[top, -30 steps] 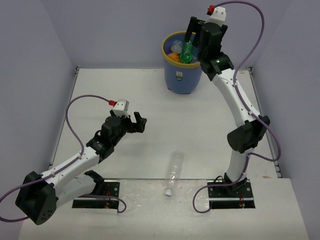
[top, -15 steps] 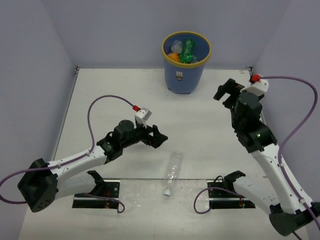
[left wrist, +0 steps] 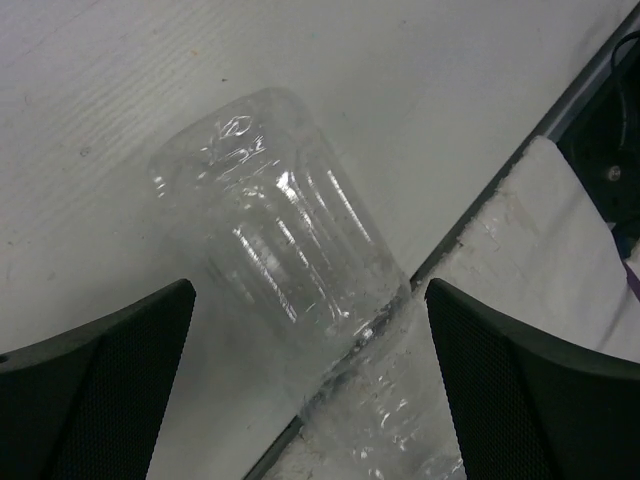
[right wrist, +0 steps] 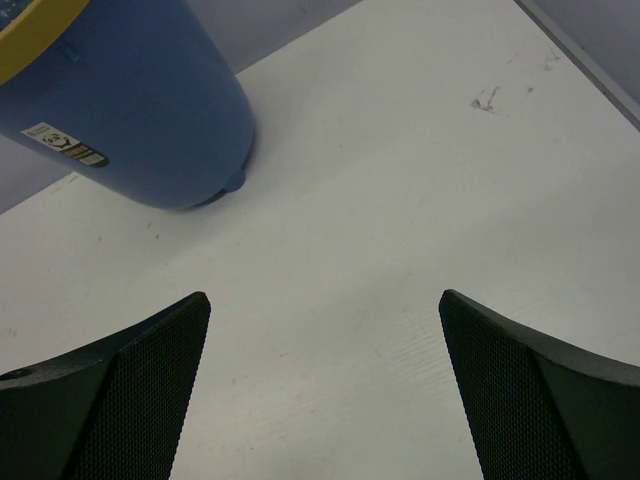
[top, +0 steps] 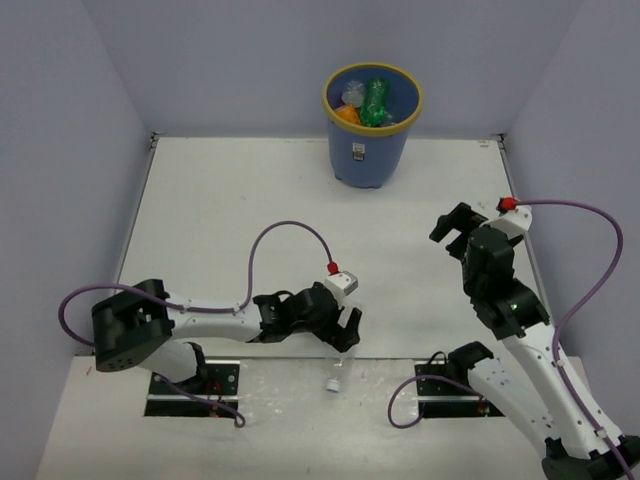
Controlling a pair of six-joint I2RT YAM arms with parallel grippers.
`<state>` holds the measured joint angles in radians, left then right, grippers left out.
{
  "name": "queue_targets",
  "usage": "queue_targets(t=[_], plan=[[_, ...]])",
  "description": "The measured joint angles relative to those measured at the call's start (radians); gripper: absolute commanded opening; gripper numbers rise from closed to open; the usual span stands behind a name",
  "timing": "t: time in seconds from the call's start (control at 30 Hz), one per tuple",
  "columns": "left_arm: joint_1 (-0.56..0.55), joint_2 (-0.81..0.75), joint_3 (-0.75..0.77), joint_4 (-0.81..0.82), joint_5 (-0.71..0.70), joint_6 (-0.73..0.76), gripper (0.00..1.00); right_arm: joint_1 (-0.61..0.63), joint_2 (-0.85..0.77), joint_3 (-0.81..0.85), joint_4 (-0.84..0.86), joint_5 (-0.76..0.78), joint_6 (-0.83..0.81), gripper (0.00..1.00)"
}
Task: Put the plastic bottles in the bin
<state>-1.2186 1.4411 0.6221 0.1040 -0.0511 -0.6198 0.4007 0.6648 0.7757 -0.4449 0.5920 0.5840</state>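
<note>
A plain clear bottle point(top: 339, 366) lies at the table's near edge, cap toward me. My left gripper point(top: 348, 332) is open and straddles its upper half. In the left wrist view the clear bottle point(left wrist: 290, 270) lies between my spread fingers point(left wrist: 100, 390), across the seam onto the near ledge, and my left gripper point(left wrist: 310, 400) is not touching it. The blue bin point(top: 368, 150) with a yellow rim stands at the back and holds a green bottle point(top: 375, 100), an orange one point(top: 347, 115) and clear ones. My right gripper point(top: 452, 226) is open and empty, right of the bin point(right wrist: 130, 110).
Two black base plates point(top: 190, 385) sit on the white ledge at the near edge. Purple cables point(top: 285, 235) loop from both wrists. Lilac walls close in the table's left, back and right sides.
My right arm let go of the green bottle into the bin and drew back toward me, open. My left arm swung right and down over the clear bottle.
</note>
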Motion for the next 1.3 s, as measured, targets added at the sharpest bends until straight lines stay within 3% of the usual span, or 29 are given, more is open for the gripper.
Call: queue_targets(t=[0.13,0.27,0.57,0.77,0.97,1.13,1.3], plan=[[-0.038,0.134,0.122,-0.059,-0.064,-0.018,0.91,0.0,0.026,0.0,-0.003,0.002,0.004,0.99],[-0.046,0.168,0.171,-0.134,-0.15,-0.053,0.61,0.0,0.063,0.0,-0.005,0.002,0.009,0.99],[-0.045,0.095,0.19,-0.201,-0.352,-0.073,0.43,0.0,0.077,0.0,-0.011,0.001,0.02,0.99],[-0.002,-0.012,0.204,-0.188,-0.429,-0.033,0.45,0.0,0.072,0.0,-0.011,0.0,0.034,0.99],[0.198,-0.066,0.286,-0.06,-0.385,0.098,0.43,0.0,0.055,-0.054,0.018,-0.014,0.06,0.99],[0.321,-0.039,0.46,0.084,-0.334,0.248,0.43,0.0,0.054,-0.094,0.024,-0.033,0.079,0.99],[0.408,0.117,0.779,0.238,-0.194,0.341,0.48,0.0,0.055,-0.117,0.051,-0.037,0.083,0.99]])
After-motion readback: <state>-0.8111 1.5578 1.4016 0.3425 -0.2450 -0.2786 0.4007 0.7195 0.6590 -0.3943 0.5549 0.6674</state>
